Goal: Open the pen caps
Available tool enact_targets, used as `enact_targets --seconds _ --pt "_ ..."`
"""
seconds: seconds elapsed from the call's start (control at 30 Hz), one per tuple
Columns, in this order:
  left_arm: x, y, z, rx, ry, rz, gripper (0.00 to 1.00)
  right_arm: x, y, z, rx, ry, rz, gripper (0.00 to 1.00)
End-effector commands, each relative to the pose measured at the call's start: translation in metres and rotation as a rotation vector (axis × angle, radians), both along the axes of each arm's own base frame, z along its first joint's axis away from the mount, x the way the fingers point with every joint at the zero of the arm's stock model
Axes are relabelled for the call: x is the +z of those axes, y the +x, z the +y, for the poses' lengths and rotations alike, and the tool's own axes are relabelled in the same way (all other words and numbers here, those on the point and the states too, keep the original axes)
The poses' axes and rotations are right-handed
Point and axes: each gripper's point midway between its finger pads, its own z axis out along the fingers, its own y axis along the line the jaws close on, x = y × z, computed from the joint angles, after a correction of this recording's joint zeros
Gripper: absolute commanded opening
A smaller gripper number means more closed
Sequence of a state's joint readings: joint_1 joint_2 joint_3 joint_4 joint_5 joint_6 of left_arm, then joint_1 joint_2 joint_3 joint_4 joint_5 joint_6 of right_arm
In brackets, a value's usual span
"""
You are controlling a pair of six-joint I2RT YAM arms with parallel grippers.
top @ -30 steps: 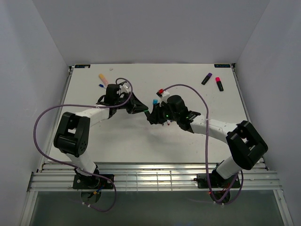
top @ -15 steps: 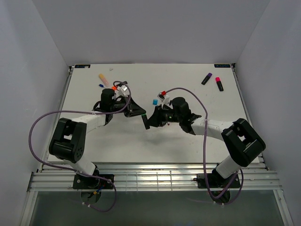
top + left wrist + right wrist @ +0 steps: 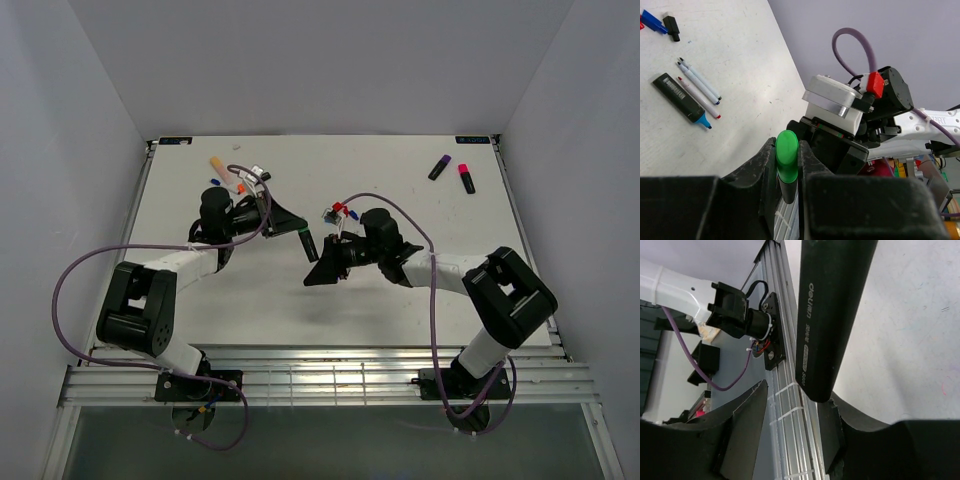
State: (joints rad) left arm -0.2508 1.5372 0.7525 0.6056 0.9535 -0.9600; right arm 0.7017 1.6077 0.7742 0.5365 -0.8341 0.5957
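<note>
My left gripper [image 3: 787, 160] is shut on a green pen cap [image 3: 787, 149], which stands upright between its fingers. In the top view the left gripper [image 3: 300, 232] hovers left of centre, close to the right one. My right gripper [image 3: 797, 392] is open. The black pen body [image 3: 832, 315], still joined to the green cap, has its tip by these jaws, with a clear gap to the left finger [image 3: 747, 425]. From above, the right gripper [image 3: 318, 270] points down-left over the table's middle.
A black highlighter with a bare blue tip [image 3: 682, 97], three thin pens [image 3: 700, 86], a blue cap [image 3: 652, 22] and a black cap [image 3: 671, 27] lie behind the arms. Purple [image 3: 439, 167] and pink [image 3: 466, 178] highlighters lie at the back right, and a peach one [image 3: 219, 166] at the back left.
The grippers, together a second ago, are still close: the left has risen with the pen, the right has shifted slightly down in the top view. The right jaws have widened.
</note>
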Motion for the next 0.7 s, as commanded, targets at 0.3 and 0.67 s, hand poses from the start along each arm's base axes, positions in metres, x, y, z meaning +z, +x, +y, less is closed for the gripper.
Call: enact_targets --seconds 0.3,0.67 --pt "0.019 -0.021 -0.002 -0.061 -0.07 -0.066 0.0 0.046 0.013 -0.004 0.049 0.209 0.019 0.5" --pt "0.018 -0.03 -0.012 -0.099 -0.086 -0.05 0.0 0.065 0.033 -0.001 0.069 0.285 0.06 0.33"
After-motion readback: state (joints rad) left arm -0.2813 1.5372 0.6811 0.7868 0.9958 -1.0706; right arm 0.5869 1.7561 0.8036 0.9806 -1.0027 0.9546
